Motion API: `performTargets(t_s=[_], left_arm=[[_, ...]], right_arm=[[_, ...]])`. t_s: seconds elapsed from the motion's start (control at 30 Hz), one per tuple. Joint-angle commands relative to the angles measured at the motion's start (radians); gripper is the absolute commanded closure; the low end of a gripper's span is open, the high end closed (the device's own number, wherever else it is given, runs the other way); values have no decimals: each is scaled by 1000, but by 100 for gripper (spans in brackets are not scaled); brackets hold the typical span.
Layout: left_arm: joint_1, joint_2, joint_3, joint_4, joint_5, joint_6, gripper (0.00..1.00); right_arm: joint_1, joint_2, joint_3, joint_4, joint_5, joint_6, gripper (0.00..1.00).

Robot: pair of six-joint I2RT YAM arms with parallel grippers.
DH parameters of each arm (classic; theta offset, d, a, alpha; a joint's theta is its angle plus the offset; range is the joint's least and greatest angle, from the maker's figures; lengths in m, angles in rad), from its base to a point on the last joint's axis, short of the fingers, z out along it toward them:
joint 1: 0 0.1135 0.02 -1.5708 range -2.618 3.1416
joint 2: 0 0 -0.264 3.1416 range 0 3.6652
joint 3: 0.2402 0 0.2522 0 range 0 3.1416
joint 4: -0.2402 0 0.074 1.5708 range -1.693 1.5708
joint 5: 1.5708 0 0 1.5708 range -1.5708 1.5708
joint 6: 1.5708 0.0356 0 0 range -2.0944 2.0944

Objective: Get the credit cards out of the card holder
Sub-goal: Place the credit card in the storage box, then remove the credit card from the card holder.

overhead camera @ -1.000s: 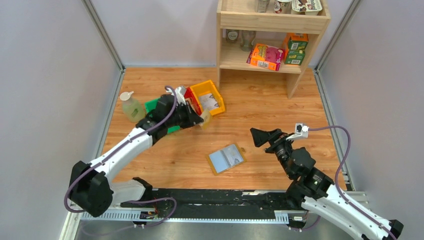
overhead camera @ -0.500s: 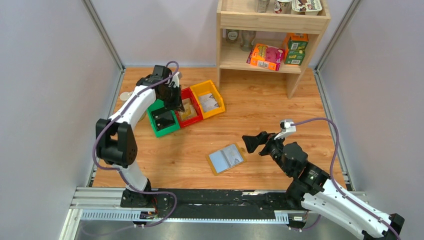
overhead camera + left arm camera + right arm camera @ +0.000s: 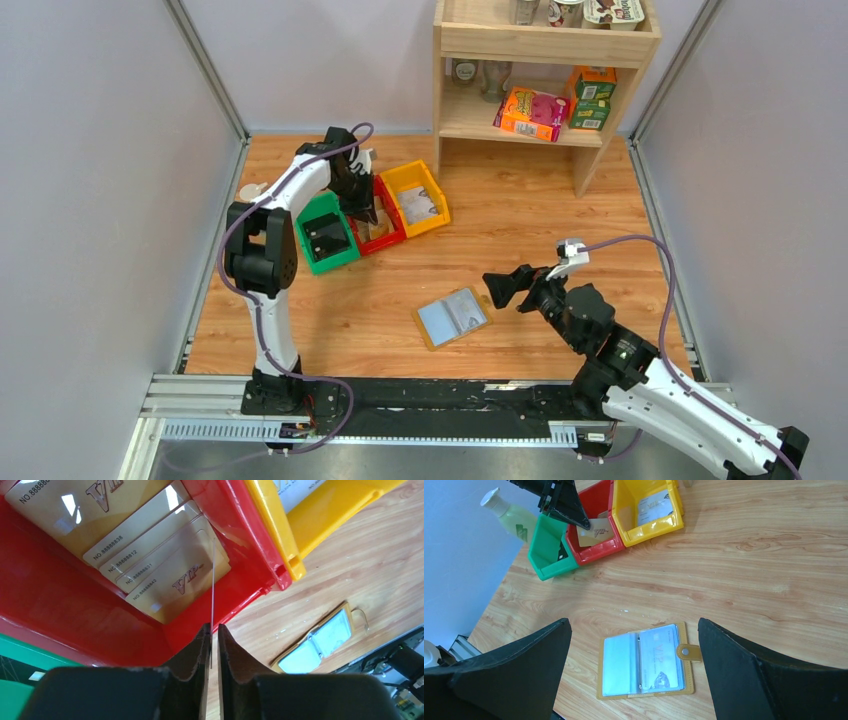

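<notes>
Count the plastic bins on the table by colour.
green bin: 1
red bin: 1
yellow bin: 1
Total: 3

A wooden shelf unit (image 3: pixel 545 40) serves as the reference point; the wood-grain table top (image 3: pixel 520 210) extends in front of it and to its left. Pale grey wall panels (image 3: pixel 100 200) stand behind and to either side of the shelf unit, joined by aluminium corner posts (image 3: pixel 205 70). Lighting is even, with soft shadow beneath the shelf unit.
</notes>
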Motion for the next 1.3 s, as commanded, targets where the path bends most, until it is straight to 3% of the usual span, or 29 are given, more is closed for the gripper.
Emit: performTargets(t_s=[0.0,0.07,0.17,0.3,0.5,0.6,0.73,0.87,0.97,1.13,1.27], left_arm=[[6,14,66,-36,-33,33,77],[6,5,75,-42,-61,36,64],[6,-30,92,-45,-98,40,60],[6,-64,156,-83,-144,41,45],[-10,-190,129,-67,-191,10,32],[-62,-294,80,-64,-227,-27,32],[-163,-485,-119,44,-257,-126,32],[-303,-675,-424,191,-279,-260,33],[-411,-772,-566,281,-302,-355,35],[-552,-813,-741,409,-317,-460,40],[-616,-744,-773,485,-319,-493,41]], right_arm=[[3,3,7,33,-10,-19,0],[1,4,10,29,-10,-23,0],[1,17,21,-2,5,-30,0],[3,61,53,-72,50,-45,0],[3,168,110,-123,27,-71,0],[3,221,121,-114,-17,-89,0],[3,316,150,-118,-67,-96,1],[3,432,188,-125,-135,-94,8],[3,521,214,-126,-165,-82,20],[3,639,251,-122,-214,-68,38],[3,722,274,-131,-211,-50,46]])
